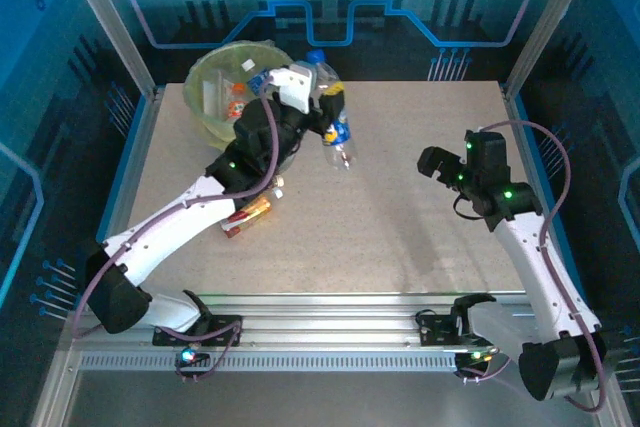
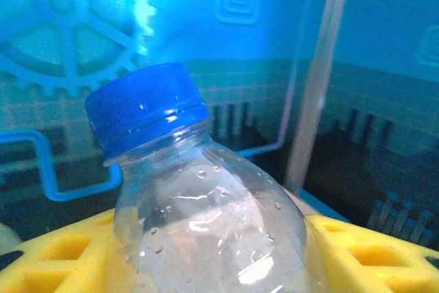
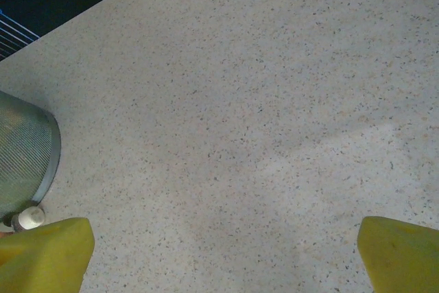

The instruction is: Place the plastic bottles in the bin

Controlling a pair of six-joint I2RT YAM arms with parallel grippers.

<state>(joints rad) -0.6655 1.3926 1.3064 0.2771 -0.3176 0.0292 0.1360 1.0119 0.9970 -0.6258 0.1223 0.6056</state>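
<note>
My left gripper [image 1: 325, 89] is shut on a clear plastic bottle [image 1: 320, 71] with a blue cap, held up at the right rim of the bin [image 1: 205, 77]. The left wrist view shows that bottle [image 2: 206, 197] upright between my yellow pads [image 2: 370, 252], with my left gripper [image 2: 212, 255] closed around its body. The round bin has a yellow-green liner and holds some bottles [image 1: 236, 97]. The blue-labelled bottle [image 1: 341, 134] in my left gripper is just right of the bin. Orange and red bottles [image 1: 250, 215] lie under my left arm. My right gripper [image 1: 432, 162] hangs open over bare table, nothing between its fingertips [image 3: 394, 255].
The speckled table [image 1: 400, 237] has free room in the middle and at the right. In the right wrist view the bin's wall [image 3: 27, 149] stands at the left edge, with a white-capped bottle [image 3: 30, 218] beside it. Frame posts and blue panels close in the table.
</note>
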